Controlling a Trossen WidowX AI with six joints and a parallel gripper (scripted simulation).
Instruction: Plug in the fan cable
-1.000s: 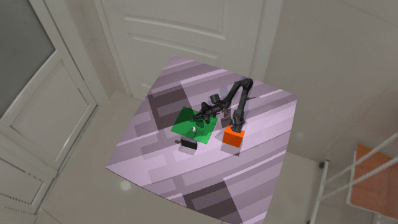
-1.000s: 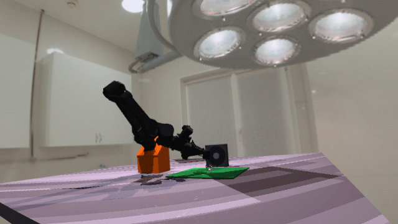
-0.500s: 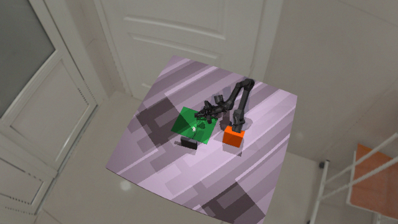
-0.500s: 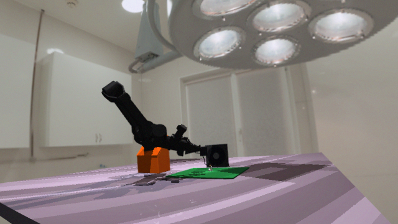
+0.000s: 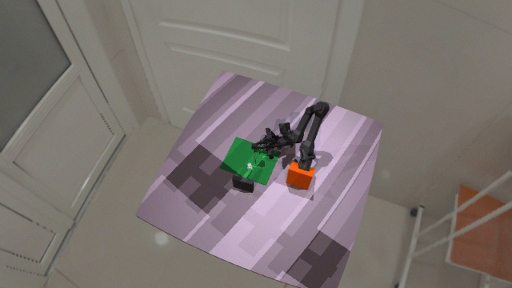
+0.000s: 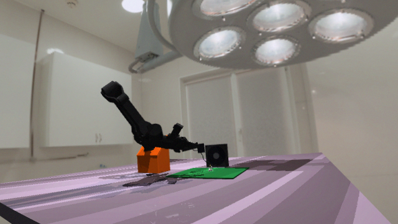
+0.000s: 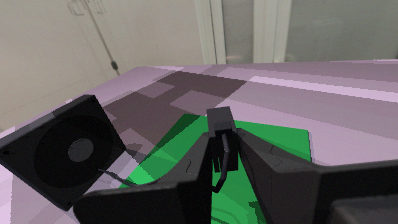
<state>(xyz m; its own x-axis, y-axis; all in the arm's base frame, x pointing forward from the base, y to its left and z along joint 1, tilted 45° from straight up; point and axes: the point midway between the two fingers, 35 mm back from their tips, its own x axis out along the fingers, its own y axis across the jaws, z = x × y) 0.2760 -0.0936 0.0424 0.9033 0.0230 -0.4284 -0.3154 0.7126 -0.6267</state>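
My gripper [image 5: 254, 146] [image 6: 198, 146] [image 7: 222, 135] is shut on the cable's dark plug [image 6: 201, 148] [image 7: 220, 119] and holds it in the air above the green board [image 5: 234, 154] [image 6: 231, 174] [image 7: 292, 142]. The plug sticks out past the fingertips. The thin cable [image 6: 203, 157] [image 7: 226, 160] hangs below it. A tiny pale part [image 5: 250, 166] [image 6: 211, 168], which looks like the header, stands on the board, well below and apart from the plug. It is hidden in the wrist view. Its pins are too small to make out.
The black square fan [image 5: 243, 184] [image 6: 217, 155] [image 7: 80, 150] stands upright by the board's edge, at the left in the wrist view. The arm's orange base block [image 5: 300, 177] [image 6: 153, 163] stands on the other side of the board. The table [image 5: 244, 224] is striped purple.
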